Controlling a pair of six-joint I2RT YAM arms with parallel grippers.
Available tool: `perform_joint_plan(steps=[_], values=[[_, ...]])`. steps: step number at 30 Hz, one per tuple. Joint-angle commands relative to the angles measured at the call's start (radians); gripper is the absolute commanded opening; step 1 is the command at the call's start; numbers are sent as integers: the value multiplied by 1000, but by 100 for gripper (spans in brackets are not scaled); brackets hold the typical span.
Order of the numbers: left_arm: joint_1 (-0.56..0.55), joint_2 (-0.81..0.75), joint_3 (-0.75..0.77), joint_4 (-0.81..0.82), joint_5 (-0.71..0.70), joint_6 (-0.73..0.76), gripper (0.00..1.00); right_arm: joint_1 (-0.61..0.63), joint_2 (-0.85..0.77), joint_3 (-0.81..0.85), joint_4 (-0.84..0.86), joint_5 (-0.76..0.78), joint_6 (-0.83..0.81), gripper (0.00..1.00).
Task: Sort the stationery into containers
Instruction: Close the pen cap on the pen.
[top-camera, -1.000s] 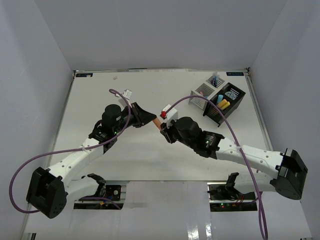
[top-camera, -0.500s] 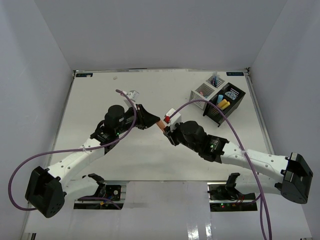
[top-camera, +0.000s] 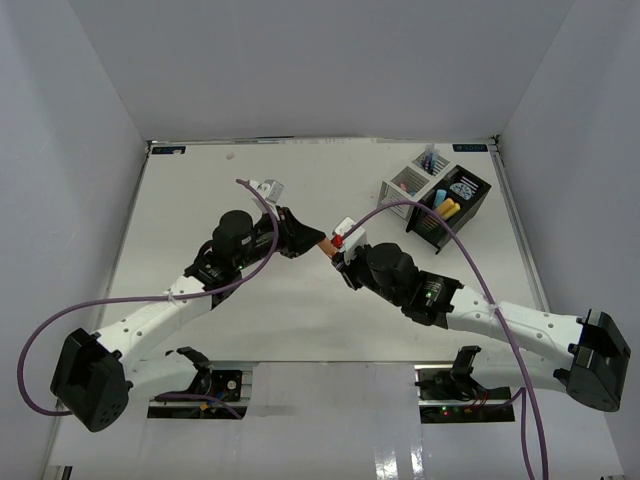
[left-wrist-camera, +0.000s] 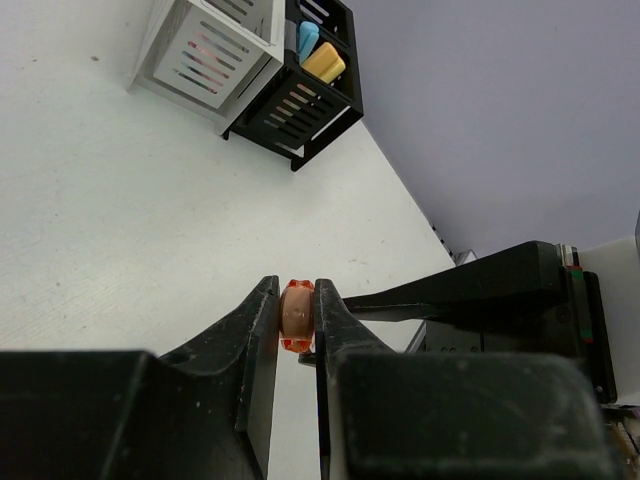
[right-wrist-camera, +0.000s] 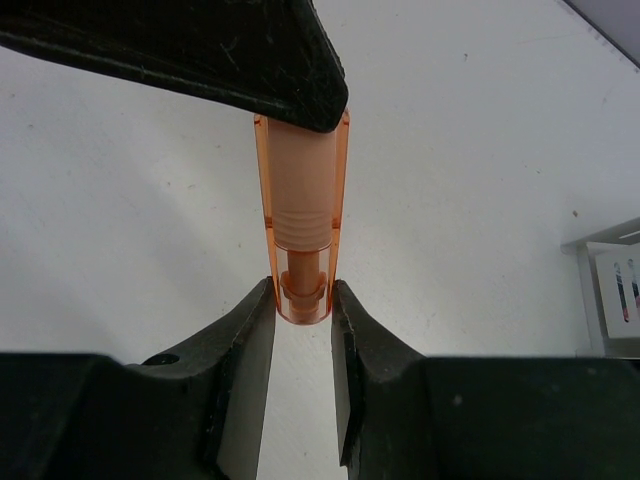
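Partly sorted. The black box (top-camera: 430, 228) holds a blue marker (top-camera: 439, 196), two yellow markers (top-camera: 447, 208) and a small roll (top-camera: 462, 187). The white box (top-camera: 393, 197), touching its left side, holds pens (top-camera: 430, 156). The orange marker (top-camera: 325, 243) is the only piece I see outside, in mid-air over the worktop (top-camera: 200, 180), well left of the black box. Left fingers (left-wrist-camera: 262, 325) pinch one end, right fingers (right-wrist-camera: 250, 350) pinch the cap end; looks like a handover. Left to do: one side lets go, marker goes to the black box.
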Motion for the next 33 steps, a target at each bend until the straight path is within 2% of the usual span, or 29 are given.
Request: perform_joint_plan(steps=[1, 14, 18, 22, 33], values=[[-64, 43, -32, -162, 111, 14, 16, -3, -63, 63, 394, 40, -34, 8], [-101, 75, -49, -162, 48, 49, 17, -3, -60, 137, 438, 56, -90, 8], [-103, 78, -43, -170, 25, 54, 25, -3, -53, 140, 438, 54, -102, 8], [-103, 48, 27, -254, -68, 77, 49, -3, -53, 100, 432, 60, -96, 8], [-93, -35, 277, -388, -293, 156, 88, -7, -89, -55, 410, 143, -83, 8]])
